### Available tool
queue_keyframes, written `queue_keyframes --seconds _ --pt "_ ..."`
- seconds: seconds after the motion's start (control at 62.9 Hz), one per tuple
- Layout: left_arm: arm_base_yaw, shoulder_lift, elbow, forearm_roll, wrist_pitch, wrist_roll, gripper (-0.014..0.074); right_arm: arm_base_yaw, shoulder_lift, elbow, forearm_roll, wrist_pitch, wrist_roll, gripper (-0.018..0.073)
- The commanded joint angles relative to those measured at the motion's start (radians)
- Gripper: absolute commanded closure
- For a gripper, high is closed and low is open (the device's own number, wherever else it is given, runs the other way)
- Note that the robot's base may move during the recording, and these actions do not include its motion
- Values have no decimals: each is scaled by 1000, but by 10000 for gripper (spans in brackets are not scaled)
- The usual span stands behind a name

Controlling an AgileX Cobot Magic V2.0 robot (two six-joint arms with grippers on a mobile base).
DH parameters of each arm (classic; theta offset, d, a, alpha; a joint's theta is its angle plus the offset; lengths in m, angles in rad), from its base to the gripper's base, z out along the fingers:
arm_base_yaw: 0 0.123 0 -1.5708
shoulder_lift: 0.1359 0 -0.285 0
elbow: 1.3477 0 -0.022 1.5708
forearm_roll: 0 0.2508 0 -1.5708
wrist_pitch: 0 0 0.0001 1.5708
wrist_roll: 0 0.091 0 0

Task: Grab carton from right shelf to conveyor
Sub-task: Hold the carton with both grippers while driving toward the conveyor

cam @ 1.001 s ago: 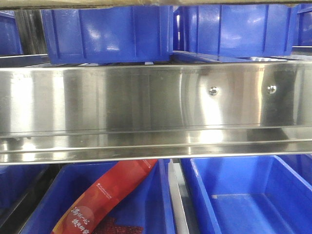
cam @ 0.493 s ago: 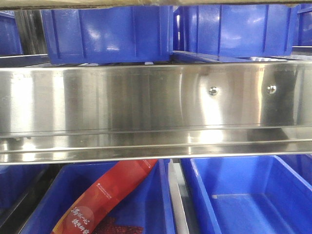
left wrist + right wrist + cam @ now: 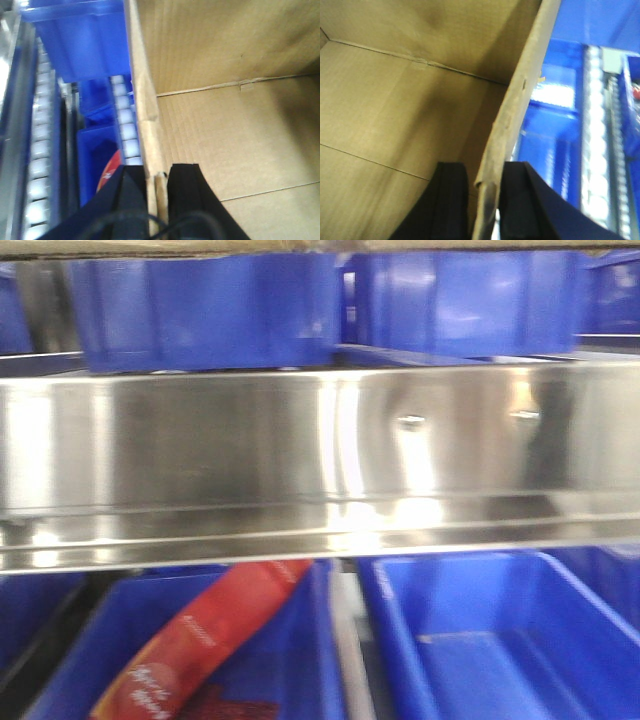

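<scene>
The brown cardboard carton [image 3: 240, 125] fills both wrist views, seen open from above with its inside floor showing. My left gripper [image 3: 157, 172] is shut on the carton's left wall, one black finger inside and one outside. My right gripper [image 3: 487, 170] is shut on the right wall of the carton [image 3: 395, 100] in the same way. In the front view the right shelf's shiny steel rail [image 3: 200, 440] with two screw heads [image 3: 410, 421] spans the frame. A thin brown strip runs along the very top. The conveyor is out of view.
Blue plastic bins [image 3: 200, 310] stand on the shelf above the rail and more bins [image 3: 480, 640] below it, one holding a red packet [image 3: 210, 630]. White rollers [image 3: 37, 150] and blue bins [image 3: 545, 130] lie beneath the carton on both sides.
The front view has blurred and everything in it has slid a little to the left; the screw heads sit further left than before.
</scene>
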Motion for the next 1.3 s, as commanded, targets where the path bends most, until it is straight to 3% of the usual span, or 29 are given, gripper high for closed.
queue_keyframes --seconds 0.0,1.287 --pt "-14 -6 -2 -19 -51 -1 613 1 -9 -3 19 -44 -20 627" --pt "-14 3 -2 10 -51 -1 613 1 -9 -3 24 -45 -20 627"
